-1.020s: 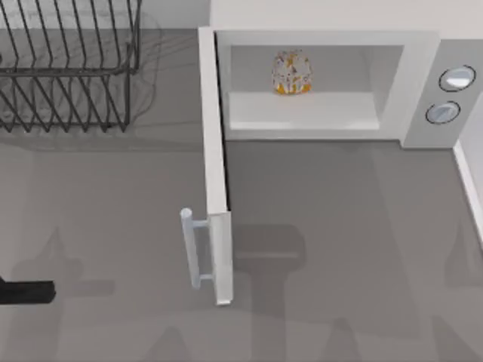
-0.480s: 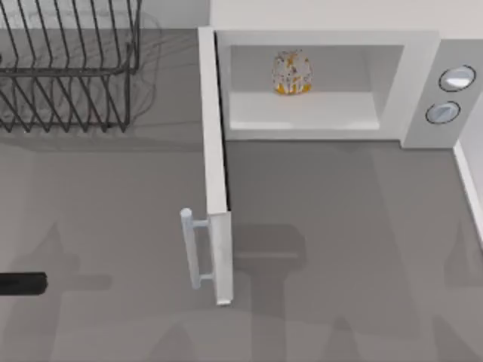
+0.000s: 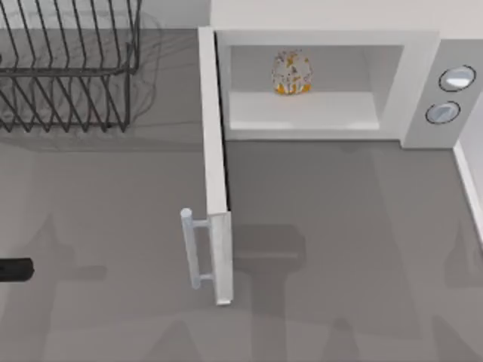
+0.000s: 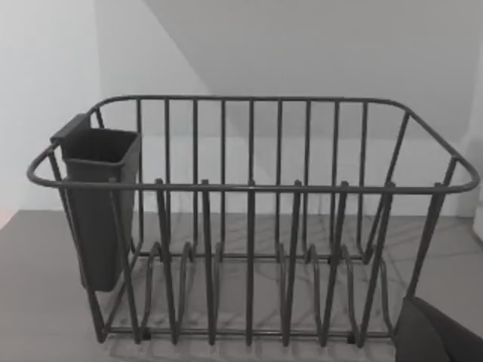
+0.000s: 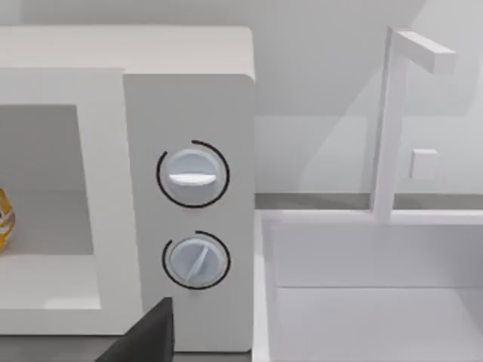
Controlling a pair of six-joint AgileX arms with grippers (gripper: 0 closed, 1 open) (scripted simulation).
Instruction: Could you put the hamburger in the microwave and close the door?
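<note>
Hamburger (image 3: 292,73), small, round, cream-speckled, sits inside the white boxy microwave (image 3: 324,79); flat white door (image 3: 215,170) wide open.
Left arm's dark tip (image 3: 15,269) has retreated farther from the door; its grip cannot be told.

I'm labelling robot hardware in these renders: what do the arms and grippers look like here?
Little is visible: the left arm appears as a plain black, rounded bar at the top view's left edge. No cables or markings can be made out.

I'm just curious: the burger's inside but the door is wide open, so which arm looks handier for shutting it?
Probably the left. Its dark tip sits at the table's left edge, on the same side as the open door's handle. The hamburger is already in the microwave.
</note>
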